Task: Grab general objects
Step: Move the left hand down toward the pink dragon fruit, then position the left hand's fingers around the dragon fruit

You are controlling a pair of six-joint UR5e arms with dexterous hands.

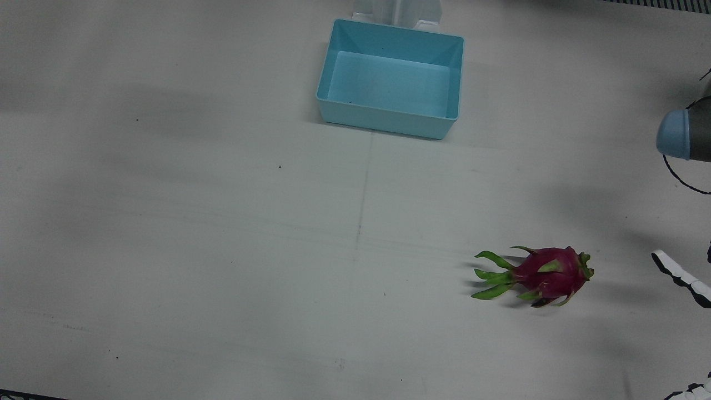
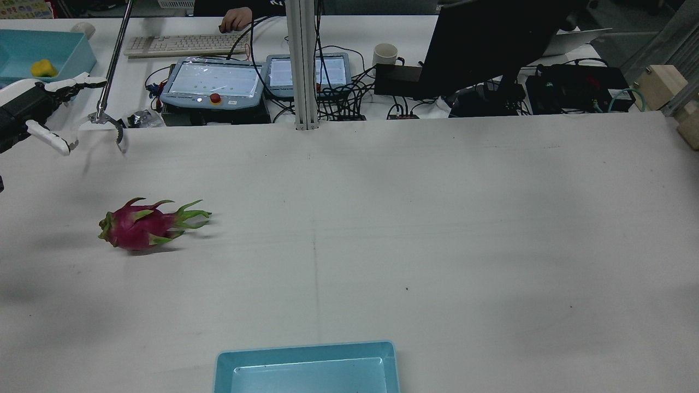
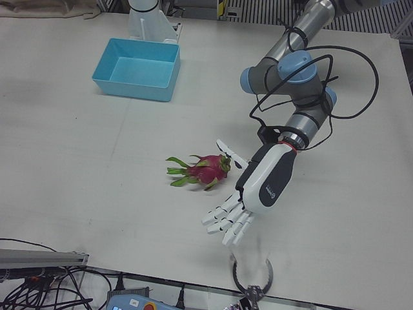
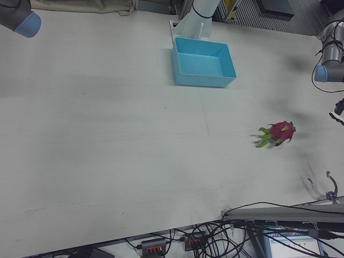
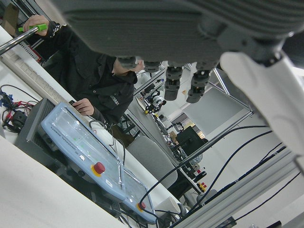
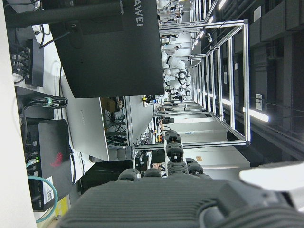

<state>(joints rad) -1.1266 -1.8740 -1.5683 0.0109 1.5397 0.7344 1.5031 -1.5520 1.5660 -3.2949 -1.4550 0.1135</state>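
A pink dragon fruit (image 1: 547, 273) with green leafy tips lies on its side on the white table, also in the rear view (image 2: 142, 226), the left-front view (image 3: 203, 170) and the right-front view (image 4: 279, 132). My left hand (image 3: 258, 184) hovers open just beside the fruit's stem end, fingers spread and pointing toward the table's operator edge, not touching it. It shows at the left edge of the rear view (image 2: 30, 112). My right hand (image 6: 171, 190) shows only in its own view, fingers apart, holding nothing.
An empty light-blue bin (image 1: 383, 119) stands at the table's robot side, middle, also in the left-front view (image 3: 132, 87). A metal hook clamp (image 2: 106, 123) sits at the operator edge near the left hand. Screens, cables and a keyboard lie beyond.
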